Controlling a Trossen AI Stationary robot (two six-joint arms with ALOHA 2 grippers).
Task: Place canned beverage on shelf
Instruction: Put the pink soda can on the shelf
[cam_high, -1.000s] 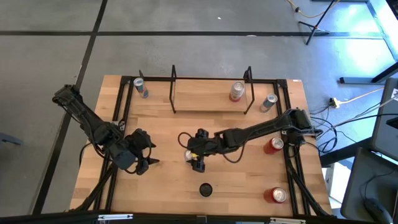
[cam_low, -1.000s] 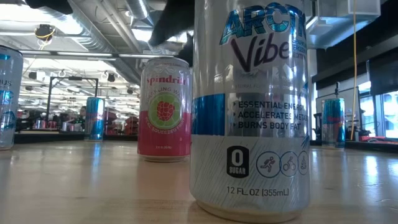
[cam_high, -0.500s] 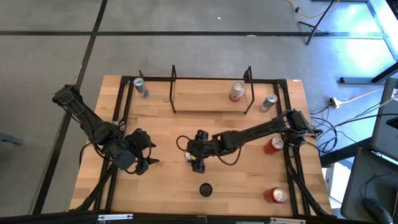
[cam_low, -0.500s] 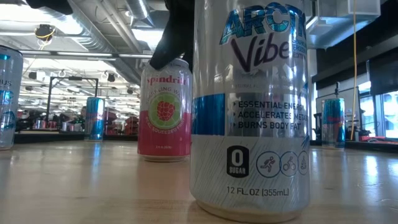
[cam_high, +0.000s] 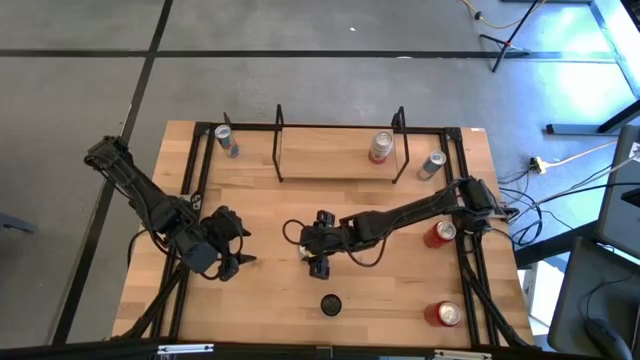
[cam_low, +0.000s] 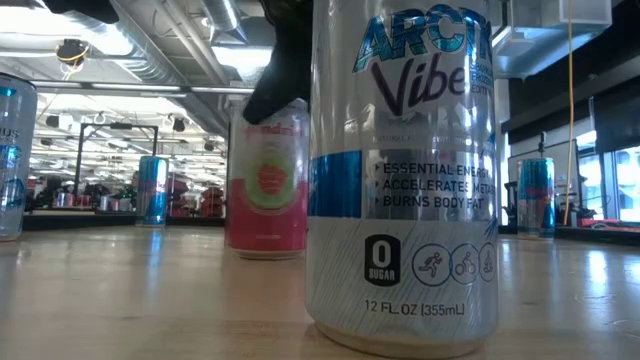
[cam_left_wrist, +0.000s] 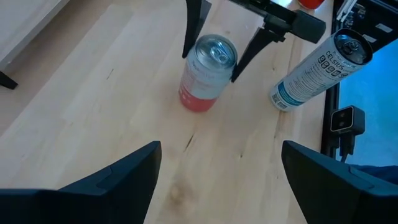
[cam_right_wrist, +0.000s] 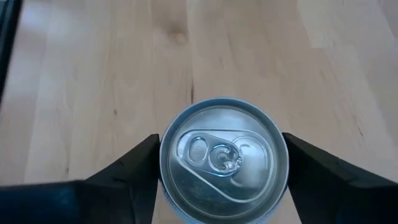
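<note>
The right hand (cam_high: 318, 250) is set over the middle of the counter (cam_high: 260, 290), its two fingers (cam_right_wrist: 130, 171) on either side of the pink can (cam_left_wrist: 206, 73), one against each flank near the rim. The can is seen from straight above in the right wrist view, its silver lid and pull tab filling the gap between the fingers; whether the fingers press firmly or only touch cannot quite be told, though the can appears gripped. In the low view the pink can is blurred and its base seems to sit at or just above the wood.

Well beyond the hand, toward the far edge of the counter, the shelf (cam_high: 335, 160) is seen, a light plank with a black wire frame at each end. A pink can on the shelf (cam_high: 380, 147) stands near its right frame. A silver can (cam_high: 433, 164) stands just outside that frame, and another silver can (cam_high: 226, 140) outside the left frame.

On the near side of the hand a tall silver-and-blue can (cam_low: 403, 170) stands. Two red cans (cam_high: 440, 233) are placed by the right rail.

The left hand (cam_high: 228, 262) is held wide apart over the left part of the counter, well apart from the pink can.
</note>
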